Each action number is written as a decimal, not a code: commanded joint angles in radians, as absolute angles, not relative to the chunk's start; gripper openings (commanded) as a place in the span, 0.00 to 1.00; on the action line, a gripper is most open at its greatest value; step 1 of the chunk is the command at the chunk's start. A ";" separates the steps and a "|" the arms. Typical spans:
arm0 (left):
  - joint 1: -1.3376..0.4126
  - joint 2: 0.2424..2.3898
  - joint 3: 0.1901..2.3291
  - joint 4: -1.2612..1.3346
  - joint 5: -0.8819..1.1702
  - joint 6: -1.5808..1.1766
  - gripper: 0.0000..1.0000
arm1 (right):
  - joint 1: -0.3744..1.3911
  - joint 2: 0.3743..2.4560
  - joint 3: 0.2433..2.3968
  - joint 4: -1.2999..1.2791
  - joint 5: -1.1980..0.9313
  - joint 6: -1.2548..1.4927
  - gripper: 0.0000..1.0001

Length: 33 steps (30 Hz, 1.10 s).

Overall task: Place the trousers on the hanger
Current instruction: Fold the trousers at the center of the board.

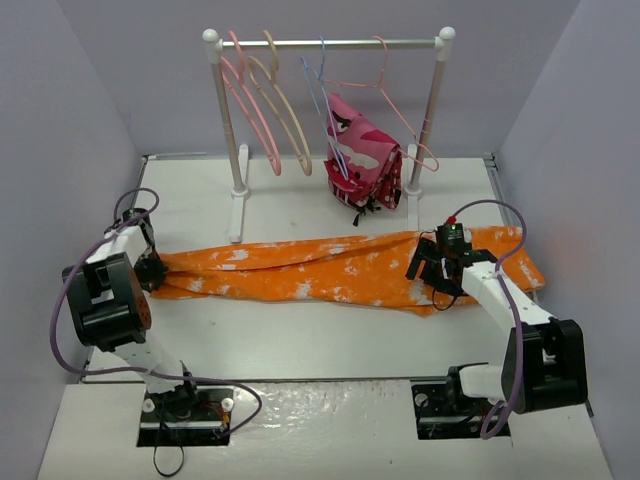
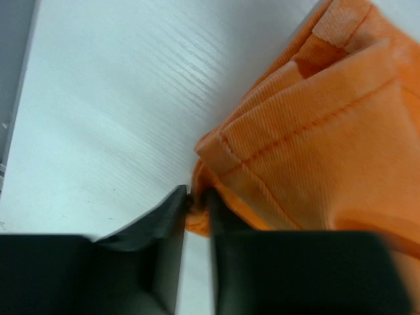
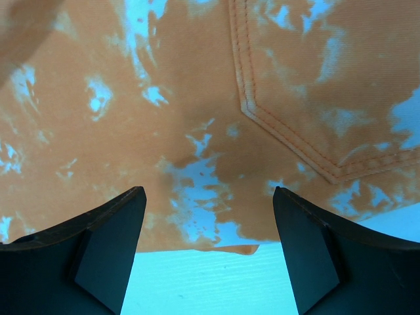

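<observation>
Trousers (image 1: pixel 340 270) are stretched across the surface (image 1: pixel 300 340), well apart from the hanger (image 1: pixel 252 125) on the rail (image 1: pixel 330 43). One end is clamped in the left pincer (image 2: pixel 195 200); the right pincer (image 3: pixel 207 197) is spread apart above their near edge, where both layers should be pinched.

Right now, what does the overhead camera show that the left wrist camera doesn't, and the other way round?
Only the overhead view: the rack with the pink hanger and a camouflage garment, the right gripper over the trousers, and the trousers stretched full length across the table.
Only the left wrist view: stitched seams up close, and the left gripper pinched shut on a fold at the cloth's edge.
Both: the orange trousers, the white table and the left gripper at the trousers' left end.
</observation>
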<state>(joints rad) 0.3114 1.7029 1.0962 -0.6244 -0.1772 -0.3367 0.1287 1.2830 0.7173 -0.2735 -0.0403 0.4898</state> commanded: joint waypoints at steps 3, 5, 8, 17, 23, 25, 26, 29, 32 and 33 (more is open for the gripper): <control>0.294 1.348 1.078 -0.470 -0.021 -0.296 0.40 | 0.183 1.227 0.815 -0.279 -0.046 0.409 0.75; 0.291 1.317 1.075 -0.471 0.000 -0.286 0.48 | 0.197 1.219 0.823 -0.276 -0.048 0.396 0.76; 0.291 1.329 1.092 -0.529 0.012 -0.312 0.49 | 0.208 1.220 0.834 -0.270 -0.052 0.384 0.76; 0.292 1.387 1.032 -0.537 0.074 -0.456 0.49 | 0.211 1.194 0.811 -0.245 -0.096 0.370 0.77; 0.291 1.482 1.004 -0.403 0.138 -0.544 0.49 | 0.212 1.193 0.796 -0.230 -0.125 0.368 0.77; 0.291 1.528 1.018 -0.381 0.151 -0.558 0.49 | 0.212 1.193 0.796 -0.228 -0.127 0.368 0.77; 0.290 1.540 1.026 -0.366 0.157 -0.567 0.49 | 0.211 1.192 0.796 -0.227 -0.126 0.368 0.77; 0.290 1.582 1.074 -0.331 0.172 -0.584 0.49 | 0.212 1.190 0.790 -0.226 -0.120 0.367 0.77; 0.291 1.626 1.141 -0.313 0.189 -0.603 0.49 | 0.211 1.191 0.787 -0.226 -0.115 0.370 0.77; 0.289 1.648 1.169 -0.308 0.195 -0.609 0.49 | 0.211 1.193 0.786 -0.225 -0.112 0.370 0.77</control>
